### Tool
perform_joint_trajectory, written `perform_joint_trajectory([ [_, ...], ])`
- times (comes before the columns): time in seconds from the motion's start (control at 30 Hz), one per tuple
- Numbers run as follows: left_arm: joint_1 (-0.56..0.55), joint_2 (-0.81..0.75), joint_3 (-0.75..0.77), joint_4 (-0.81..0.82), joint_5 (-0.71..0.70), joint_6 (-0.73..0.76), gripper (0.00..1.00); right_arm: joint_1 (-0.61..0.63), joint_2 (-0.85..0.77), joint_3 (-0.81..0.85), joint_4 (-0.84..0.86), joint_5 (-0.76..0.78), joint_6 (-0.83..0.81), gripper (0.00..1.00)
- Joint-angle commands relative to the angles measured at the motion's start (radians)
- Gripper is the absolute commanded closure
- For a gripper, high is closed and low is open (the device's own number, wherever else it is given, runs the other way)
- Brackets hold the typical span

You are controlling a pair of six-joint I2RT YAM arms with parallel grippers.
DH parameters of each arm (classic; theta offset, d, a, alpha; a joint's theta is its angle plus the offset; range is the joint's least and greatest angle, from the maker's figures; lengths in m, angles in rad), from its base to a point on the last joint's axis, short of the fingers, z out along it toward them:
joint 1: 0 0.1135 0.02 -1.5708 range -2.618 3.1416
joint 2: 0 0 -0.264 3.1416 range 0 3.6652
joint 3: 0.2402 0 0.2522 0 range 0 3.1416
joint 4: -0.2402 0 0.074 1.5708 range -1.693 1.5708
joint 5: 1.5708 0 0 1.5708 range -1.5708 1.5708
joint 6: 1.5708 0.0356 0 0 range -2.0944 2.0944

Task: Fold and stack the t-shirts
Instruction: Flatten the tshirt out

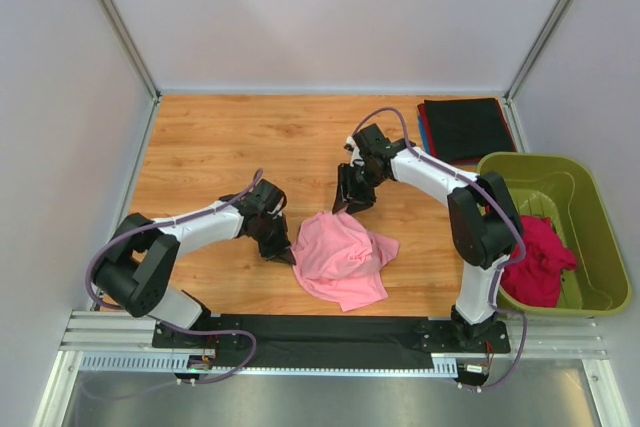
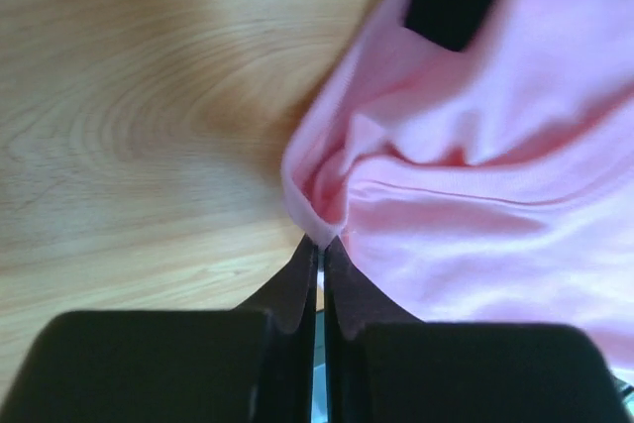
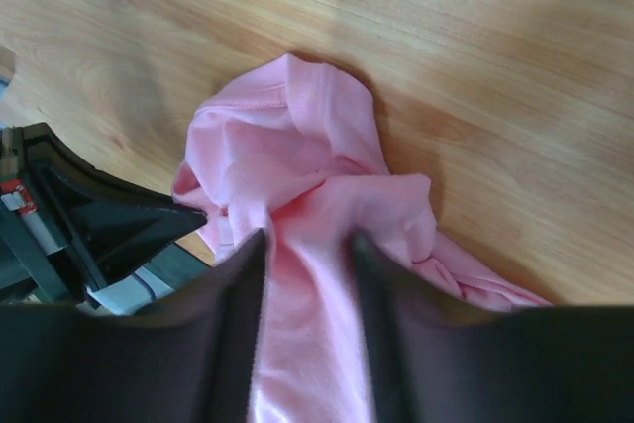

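A light pink t-shirt [image 1: 345,257] lies crumpled on the wooden table near the front middle. My left gripper [image 1: 284,255] is at the shirt's left edge, shut on a fold of the pink cloth [image 2: 475,195], pinched at the fingertips [image 2: 319,245]. My right gripper [image 1: 350,202] hangs over the shirt's upper edge, its fingers apart with pink cloth [image 3: 297,146] running between them [image 3: 307,240]. A magenta-red t-shirt [image 1: 540,257] lies bunched in the tub. Folded t-shirts [image 1: 465,127], black on top with red and blue edges showing, are stacked at the back right.
The olive-green tub [image 1: 600,207] stands at the right edge of the table [image 1: 220,147], beside the right arm's base. White walls and metal posts enclose the table on three sides. In the right wrist view the left gripper [image 3: 99,215] shows at the left of the pink shirt.
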Motion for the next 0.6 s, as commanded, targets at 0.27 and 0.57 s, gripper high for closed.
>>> perform_joint_trajectory([
  [0.27,0.002,-0.005,0.548,-0.393,-0.167,0.225,1.0,-0.064,-0.117,0.172,-0.085,0.138,0.004,1.0],
  [0.57,0.002,-0.026,0.954,-0.676,-0.213,0.28,1.0,-0.104,-0.251,0.525,-0.502,0.482,0.03,1.0],
])
